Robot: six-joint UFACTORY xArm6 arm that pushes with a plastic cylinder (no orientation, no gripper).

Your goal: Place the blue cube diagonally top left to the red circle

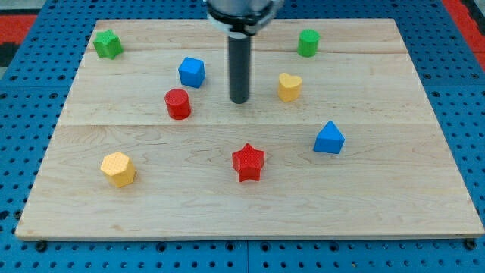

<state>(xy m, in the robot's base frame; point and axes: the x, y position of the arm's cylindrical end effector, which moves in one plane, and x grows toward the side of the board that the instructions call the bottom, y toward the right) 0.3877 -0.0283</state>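
The blue cube (192, 72) sits on the wooden board, just up and to the right of the red circle (177, 103); the two are close but apart. My tip (239, 101) is down on the board to the right of both, level with the red circle and about a block's width from the blue cube. It touches no block.
A yellow heart (289, 86) lies right of my tip. A green star-shaped block (107, 44) is at top left, a green cylinder (308, 42) at top right. A blue triangular block (329, 138), a red star (248, 161) and a yellow hexagon (117, 168) lie lower down.
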